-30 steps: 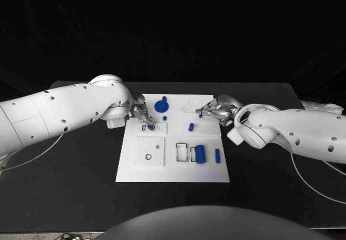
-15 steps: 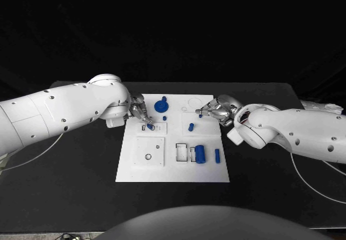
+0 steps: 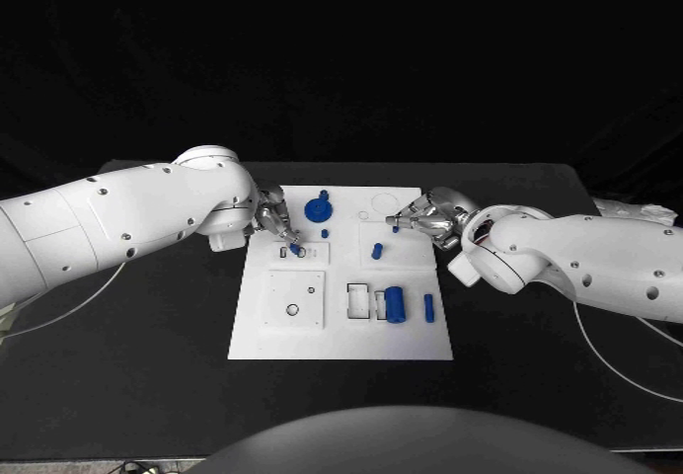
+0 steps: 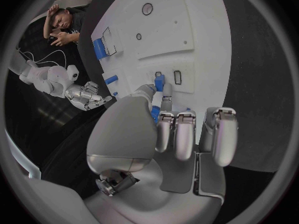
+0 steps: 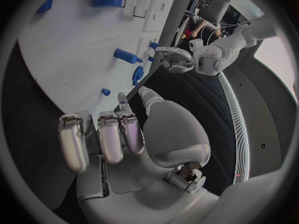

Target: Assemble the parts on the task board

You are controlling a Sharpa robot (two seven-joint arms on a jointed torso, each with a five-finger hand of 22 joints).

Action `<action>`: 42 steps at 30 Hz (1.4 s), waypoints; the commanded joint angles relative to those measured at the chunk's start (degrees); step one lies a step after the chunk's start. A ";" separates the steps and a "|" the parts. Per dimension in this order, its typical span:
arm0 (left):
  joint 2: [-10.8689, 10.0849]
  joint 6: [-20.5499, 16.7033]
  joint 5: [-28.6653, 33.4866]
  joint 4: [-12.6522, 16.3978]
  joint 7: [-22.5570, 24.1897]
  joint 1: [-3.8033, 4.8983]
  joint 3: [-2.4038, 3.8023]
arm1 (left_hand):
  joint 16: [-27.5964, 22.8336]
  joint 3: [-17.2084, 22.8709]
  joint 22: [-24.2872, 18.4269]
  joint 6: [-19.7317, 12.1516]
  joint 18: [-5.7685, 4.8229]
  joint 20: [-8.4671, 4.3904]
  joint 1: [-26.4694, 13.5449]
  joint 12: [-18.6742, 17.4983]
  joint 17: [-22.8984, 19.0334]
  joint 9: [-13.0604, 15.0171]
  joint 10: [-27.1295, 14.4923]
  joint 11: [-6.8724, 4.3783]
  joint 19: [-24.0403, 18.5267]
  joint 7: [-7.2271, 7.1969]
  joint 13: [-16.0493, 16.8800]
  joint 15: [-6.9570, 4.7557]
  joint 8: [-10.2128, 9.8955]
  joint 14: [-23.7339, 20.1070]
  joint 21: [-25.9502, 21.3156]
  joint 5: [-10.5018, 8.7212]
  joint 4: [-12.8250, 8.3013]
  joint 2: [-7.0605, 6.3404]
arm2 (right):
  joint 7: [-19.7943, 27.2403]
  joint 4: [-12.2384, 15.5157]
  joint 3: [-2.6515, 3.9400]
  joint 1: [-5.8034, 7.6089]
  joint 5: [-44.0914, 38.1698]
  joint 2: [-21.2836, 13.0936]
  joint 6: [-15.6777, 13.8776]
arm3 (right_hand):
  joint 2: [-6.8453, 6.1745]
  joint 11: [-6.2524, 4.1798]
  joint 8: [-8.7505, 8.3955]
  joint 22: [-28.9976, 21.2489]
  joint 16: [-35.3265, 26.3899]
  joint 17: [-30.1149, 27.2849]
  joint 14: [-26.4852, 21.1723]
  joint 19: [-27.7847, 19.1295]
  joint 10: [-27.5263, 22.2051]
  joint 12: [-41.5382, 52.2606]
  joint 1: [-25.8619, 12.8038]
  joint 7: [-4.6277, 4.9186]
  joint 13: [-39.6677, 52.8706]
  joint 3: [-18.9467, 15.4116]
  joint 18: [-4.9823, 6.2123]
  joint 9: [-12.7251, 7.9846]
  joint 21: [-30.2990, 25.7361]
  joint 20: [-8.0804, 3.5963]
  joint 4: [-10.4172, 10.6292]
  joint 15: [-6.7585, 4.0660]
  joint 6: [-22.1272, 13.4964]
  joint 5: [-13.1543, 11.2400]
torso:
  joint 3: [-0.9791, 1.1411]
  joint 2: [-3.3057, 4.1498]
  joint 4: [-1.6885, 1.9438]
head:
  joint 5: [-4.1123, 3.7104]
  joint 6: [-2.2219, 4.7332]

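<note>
Under the left hand (image 3: 274, 226), at the far left of the white board (image 3: 341, 336), a small blue peg (image 4: 159, 82) is pinched between thumb and a finger, its tip at a slot in the board just ahead of the fingertips. A second small slot (image 4: 177, 77) lies right beside it. Just past this hand a round blue disc (image 3: 322, 209) sits near the board's far edge, with a tiny blue stud (image 3: 325, 233) close by.

Across the board, the right hand (image 3: 424, 219) hovers over the far right corner with fingers curled in and nothing between them. A short blue cylinder (image 3: 377, 251) lies just beside it. Well nearer the robot, a fat blue cylinder (image 3: 396, 304) and a thin blue bar (image 3: 427, 306) lie side by side, apart from both hands.
</note>
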 commanded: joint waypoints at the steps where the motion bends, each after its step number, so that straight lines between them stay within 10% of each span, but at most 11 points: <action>1: 0.19 0.38 0.48 0.02 0.88 -0.08 0.00 | 0.14 0.36 15.09 0.23 -0.43 -0.37 0.53 -0.31 15.10 0.03 6.16 -0.10 5.82 0.07 15.07 -0.32 -0.15 5.97 0.14 -0.33 -0.11 0.02 | 0.37 0.09 -0.01 -0.03 -0.53 0.00 0.11 | -0.09 0.27 0.38 15.09 0.23 15.10 6.07 6.00 6.05 0.23 0.54 0.31 15.09 -0.20 -0.38 0.08 0.26 0.48 -0.20 0.49 -0.03 0.30 | 0.02 -0.02 -0.01 | -0.01 0.01; 42: 0.48 1.34 1.50 0.19 0.44 -0.24 -0.01 | 0.14 0.49 15.09 0.15 -0.43 -0.38 0.58 -0.31 15.10 0.00 6.16 -0.04 5.82 0.11 15.07 -0.30 -0.29 5.97 0.14 -0.38 -0.13 0.14 | 0.51 -0.11 -0.01 -0.03 -0.53 0.19 0.01 | -0.09 0.27 0.38 15.09 0.23 15.10 6.07 6.00 6.05 0.23 0.54 0.31 15.09 -0.20 -0.38 0.08 0.26 0.48 -0.20 0.49 -0.03 0.30 | 0.05 -0.05 -0.01 | 0.05 0.01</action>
